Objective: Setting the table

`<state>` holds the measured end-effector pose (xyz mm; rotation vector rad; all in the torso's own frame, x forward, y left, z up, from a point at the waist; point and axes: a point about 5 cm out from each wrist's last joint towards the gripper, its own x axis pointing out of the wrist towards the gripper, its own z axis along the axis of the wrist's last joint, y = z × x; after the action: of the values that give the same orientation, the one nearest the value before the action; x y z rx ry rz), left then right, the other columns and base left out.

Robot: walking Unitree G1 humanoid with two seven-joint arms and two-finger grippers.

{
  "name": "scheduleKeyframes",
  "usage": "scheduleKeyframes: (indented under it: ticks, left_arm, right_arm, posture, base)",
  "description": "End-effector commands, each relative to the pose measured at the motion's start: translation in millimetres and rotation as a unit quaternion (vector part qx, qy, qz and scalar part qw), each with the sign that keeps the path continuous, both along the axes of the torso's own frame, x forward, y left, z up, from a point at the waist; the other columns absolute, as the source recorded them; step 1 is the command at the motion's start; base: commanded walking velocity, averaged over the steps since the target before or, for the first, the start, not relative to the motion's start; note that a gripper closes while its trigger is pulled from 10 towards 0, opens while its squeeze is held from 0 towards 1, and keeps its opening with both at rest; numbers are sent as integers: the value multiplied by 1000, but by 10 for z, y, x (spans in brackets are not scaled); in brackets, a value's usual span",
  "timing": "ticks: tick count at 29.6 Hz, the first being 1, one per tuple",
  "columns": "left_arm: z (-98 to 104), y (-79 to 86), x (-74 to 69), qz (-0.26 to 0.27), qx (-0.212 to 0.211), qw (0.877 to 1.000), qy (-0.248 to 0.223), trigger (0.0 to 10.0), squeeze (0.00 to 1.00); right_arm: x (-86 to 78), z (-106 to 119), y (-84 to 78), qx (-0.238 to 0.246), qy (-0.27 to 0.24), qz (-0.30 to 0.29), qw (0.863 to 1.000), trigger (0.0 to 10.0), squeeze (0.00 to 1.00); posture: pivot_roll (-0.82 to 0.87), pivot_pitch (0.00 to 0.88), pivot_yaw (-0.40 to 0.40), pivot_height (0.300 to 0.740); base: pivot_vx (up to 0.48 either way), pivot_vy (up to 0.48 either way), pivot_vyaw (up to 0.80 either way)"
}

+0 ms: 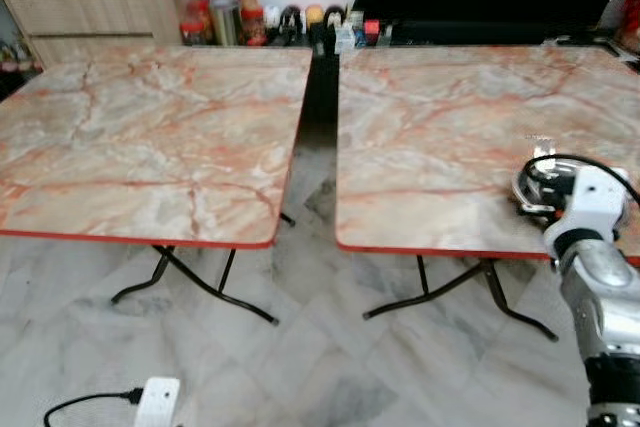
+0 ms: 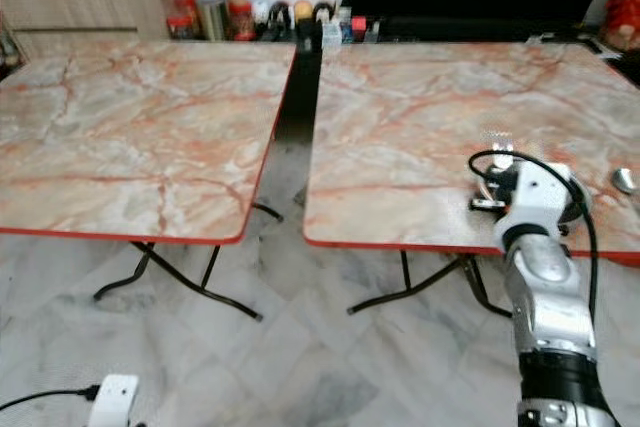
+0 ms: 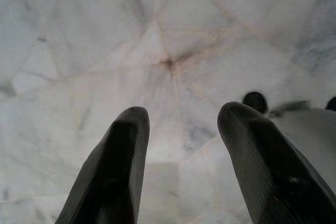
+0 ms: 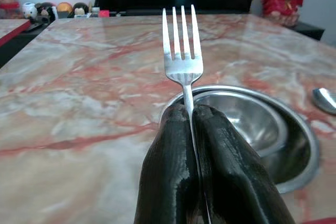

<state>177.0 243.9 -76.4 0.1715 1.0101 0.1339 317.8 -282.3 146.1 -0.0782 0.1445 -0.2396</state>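
Right now we see the fork (image 4: 182, 51) standing tines-up at twelve o'clock from our right gripper (image 4: 194, 116), whose two black fingers are pressed tight on its handle. We hold it over the near edge of the right-hand desk (image 1: 440, 127). Just behind the fork, toward one o'clock, sits a steel bowl (image 4: 273, 135) with a smaller bowl nested inside. A spoon (image 4: 325, 99) lies at three o'clock. Our left gripper (image 3: 181, 121) hangs over the marble floor (image 3: 157, 35), fingers spread apart, holding nothing.
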Motion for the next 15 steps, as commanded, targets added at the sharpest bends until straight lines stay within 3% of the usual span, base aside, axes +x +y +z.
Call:
scheduleKeyframes:
  ticks: [1,8,15]
  left_arm:
    - [-5,51,-38,0,7,1000,10,10000,0]
    - [-5,52,-38,1,7,1000,10,10000,0]
    - [0,47,-29,13,-1,1000,-1,10000,0]
  right_arm:
    - [43,88,59,-2,-13,10,1000,10000,0]
    - [42,79,65,0,-10,9,1000,10000,0]
    - [48,83,76,1,-9,10,1000,10000,0]
  posture:
    - [5,12,6,740]
    - [4,12,8,740]
    - [3,14,10,740]
  base:
    - [0,-352,0]
    - [0,-313,0]
    - [0,0,0]
